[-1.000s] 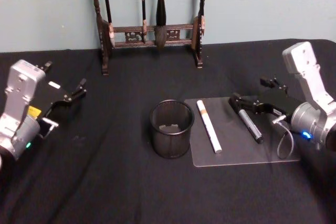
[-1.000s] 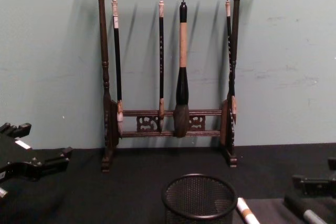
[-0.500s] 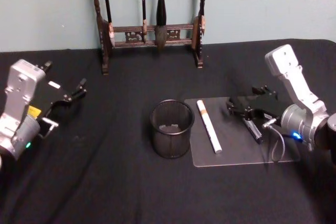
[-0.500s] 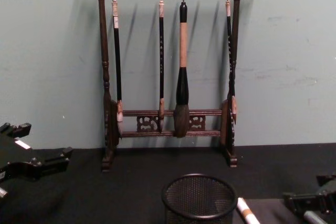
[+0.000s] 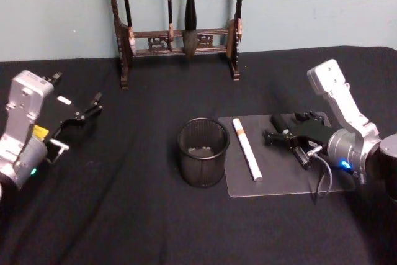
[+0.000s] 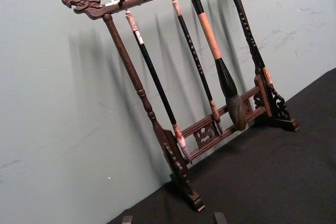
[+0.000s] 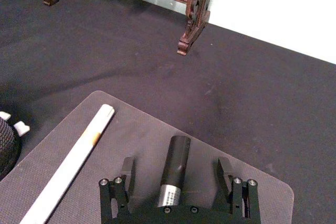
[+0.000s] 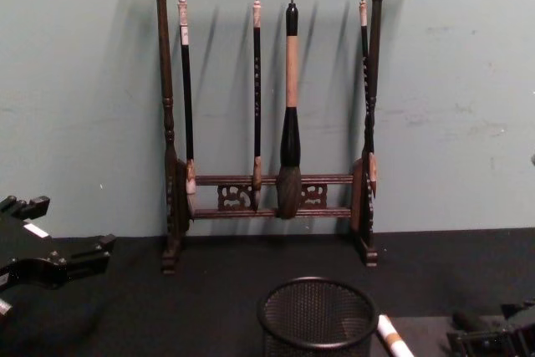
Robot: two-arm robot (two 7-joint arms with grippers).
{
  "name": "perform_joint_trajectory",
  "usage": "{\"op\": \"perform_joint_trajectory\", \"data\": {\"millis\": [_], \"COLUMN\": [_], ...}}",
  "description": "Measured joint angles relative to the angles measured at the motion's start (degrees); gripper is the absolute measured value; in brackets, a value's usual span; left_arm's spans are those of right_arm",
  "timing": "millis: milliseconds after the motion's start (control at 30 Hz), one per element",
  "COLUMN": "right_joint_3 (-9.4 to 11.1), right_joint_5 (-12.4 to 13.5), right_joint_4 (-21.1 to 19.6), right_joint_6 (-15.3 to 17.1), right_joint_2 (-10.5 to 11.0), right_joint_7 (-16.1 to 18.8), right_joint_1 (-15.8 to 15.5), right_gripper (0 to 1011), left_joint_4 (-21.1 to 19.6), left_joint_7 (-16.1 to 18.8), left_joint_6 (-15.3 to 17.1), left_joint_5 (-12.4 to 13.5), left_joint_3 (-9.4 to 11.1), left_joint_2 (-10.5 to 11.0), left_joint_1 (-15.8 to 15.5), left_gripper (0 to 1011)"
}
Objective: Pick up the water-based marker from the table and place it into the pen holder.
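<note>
Marker (image 7: 176,157), low in the right wrist view, is straddled by the wide fingers of the right gripper (image 5: 273,128); closed off-centre, it could be rolled away. Left gripper (image 5: 87,111) is parked at left, fingers apart.

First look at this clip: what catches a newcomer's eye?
The tall carved brush rack at the back wall, hung with calligraphy brushes, stands out first. Before it sits the black mesh pen holder; to its right, the open right gripper straddles a dark marker on a clear mat. The left gripper hovers, open, at the left of the table.
</note>
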Motion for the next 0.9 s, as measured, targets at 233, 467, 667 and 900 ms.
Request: {"op": "perform_joint_trajectory", "data": {"millis": [233,467,667,900], "right_joint_3": [0.81,1.69,2.40,3.08], "right_joint_5": [-0.61,-1.00,-1.38,-1.91], "right_joint_4": [0.24,0.33,0.43,0.44], "right_joint_6": [0.37,0.63,0.71,0.78], "right_joint_2": [-0.76,-1.29,-1.83,-2.27], "right_joint_7": [0.48,0.98,1.45,2.06], "right_joint_1": [-0.22,-0.63,-0.90,-1.24], "right_gripper": [1002,1002,1002,1002], "left_joint_4": [0.00,0.00,0.00,0.00], "left_joint_7": [0.00,0.00,0.00,0.00], "left_joint_6": [0.00,0.00,0.00,0.00], "left_joint_5": [0.00,0.00,0.00,0.00], "left_joint_3": [0.00,0.00,0.00,0.00], "left_joint_2": [0.00,0.00,0.00,0.00], "left_joint_1": [0.00,0.00,0.00,0.00], "left_gripper": [1001,1001,1001,1001]}}
